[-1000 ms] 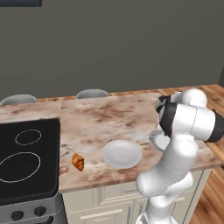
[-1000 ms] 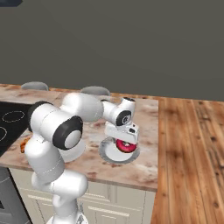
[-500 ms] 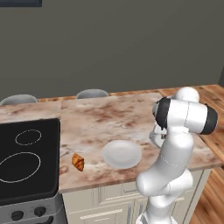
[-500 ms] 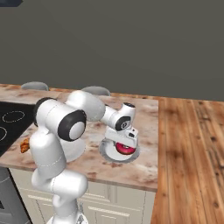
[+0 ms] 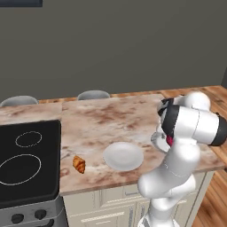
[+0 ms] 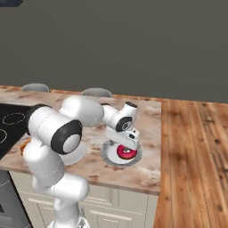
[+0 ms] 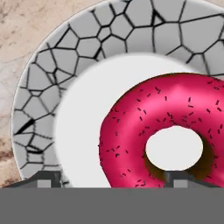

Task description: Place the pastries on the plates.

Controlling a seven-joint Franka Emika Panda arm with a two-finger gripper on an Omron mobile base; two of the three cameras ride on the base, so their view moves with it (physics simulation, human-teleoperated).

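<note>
The pink-frosted donut (image 7: pixel 148 127) lies flat on the greyish plate (image 7: pixel 48 87), whose rim has a dark crackle pattern. It sits off-centre, toward one side of the plate. My gripper (image 7: pixel 113 180) hangs just above it, open; the left fingertip (image 7: pixel 43 179) stands clear of the donut. In the right base view the gripper (image 6: pixel 127 143) points down over the donut (image 6: pixel 126 152) and its plate (image 6: pixel 109 156) near the counter's front edge. The croissant (image 5: pixel 79 164) lies on the marble left of the plain white plate (image 5: pixel 123 156).
A black cooktop (image 5: pixel 24 162) takes up the counter's left end. Two grey chair backs (image 5: pixel 93 94) show beyond the far edge. Wooden floor (image 6: pixel 196 156) lies to the right of the counter. My own arm hides part of the white plate in the right base view.
The jaws, shut on the donut a second ago, have spread apart and the donut now rests on the greyish plate. The arm's elbow has swung lower.
</note>
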